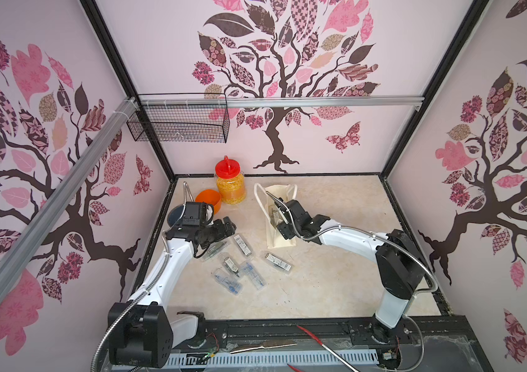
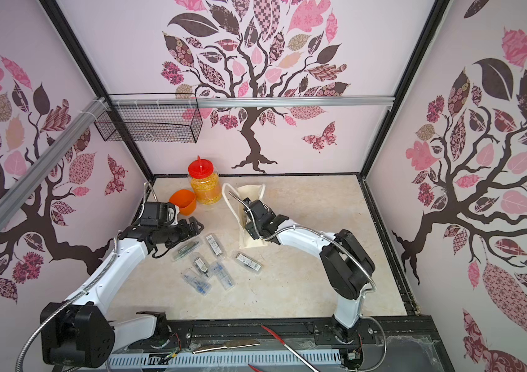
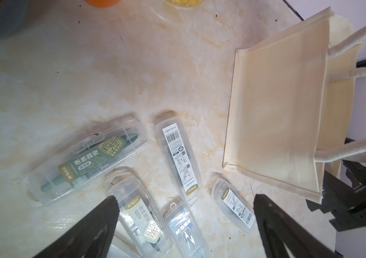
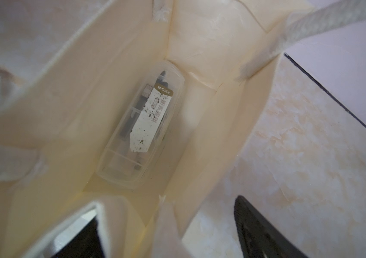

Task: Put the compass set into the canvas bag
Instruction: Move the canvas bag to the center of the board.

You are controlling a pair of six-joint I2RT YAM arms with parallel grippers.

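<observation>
Your compass set (image 4: 141, 125), a clear case with a worn M&G label, lies free at the bottom of the canvas bag (image 4: 77, 100), where the right gripper (image 4: 167, 202) hangs parted and empty, one finger inside the bag and one outside, while the left gripper (image 3: 185, 197) gapes wide, holding nothing, above the loose cases (image 3: 178, 160) on the table (image 3: 88, 67), all branded M&G, one reading "Compass".

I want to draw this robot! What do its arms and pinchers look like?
The left arm and right arm have smooth white shells and chunky black joints. A bendy silver hose runs along each. The left gripper and right gripper are black, each with two tapering fingers.
</observation>
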